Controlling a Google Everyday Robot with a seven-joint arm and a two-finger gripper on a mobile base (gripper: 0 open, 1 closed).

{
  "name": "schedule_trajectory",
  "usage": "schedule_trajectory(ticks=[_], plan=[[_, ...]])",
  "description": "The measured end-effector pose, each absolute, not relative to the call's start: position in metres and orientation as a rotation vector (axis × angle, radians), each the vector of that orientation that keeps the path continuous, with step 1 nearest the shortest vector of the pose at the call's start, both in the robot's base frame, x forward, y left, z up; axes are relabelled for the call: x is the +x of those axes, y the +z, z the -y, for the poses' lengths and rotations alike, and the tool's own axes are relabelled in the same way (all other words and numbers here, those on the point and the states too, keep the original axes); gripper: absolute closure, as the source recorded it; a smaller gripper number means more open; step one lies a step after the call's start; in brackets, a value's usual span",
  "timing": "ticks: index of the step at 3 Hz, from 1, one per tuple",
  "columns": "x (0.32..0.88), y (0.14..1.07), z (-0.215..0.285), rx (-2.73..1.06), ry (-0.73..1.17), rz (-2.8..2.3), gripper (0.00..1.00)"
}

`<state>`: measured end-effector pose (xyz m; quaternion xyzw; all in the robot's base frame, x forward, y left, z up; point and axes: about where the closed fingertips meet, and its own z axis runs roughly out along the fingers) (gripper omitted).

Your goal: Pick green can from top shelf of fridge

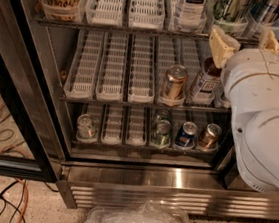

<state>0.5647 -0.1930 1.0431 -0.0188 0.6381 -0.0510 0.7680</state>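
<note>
Fridge (171, 182): grey metal inside, wire racks, louvred steel base. Top shelf (114, 27) carries white slotted plastic trays. Green can (231, 5), streaky pale aluminium, stands upright near the shelf's right end, long axis vertical, top cut off by the frame. Gripper (244, 39) sits just below it at the shelf's front edge; tan fingers (221, 46) spread wide, grasping nothing.
</note>
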Motion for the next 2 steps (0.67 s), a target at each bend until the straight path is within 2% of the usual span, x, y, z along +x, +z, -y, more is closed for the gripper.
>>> schedule_trajectory(ticks=[2], plan=[[0.5806, 1.049, 0.1913, -0.04, -0.11, -1.356, 0.35]])
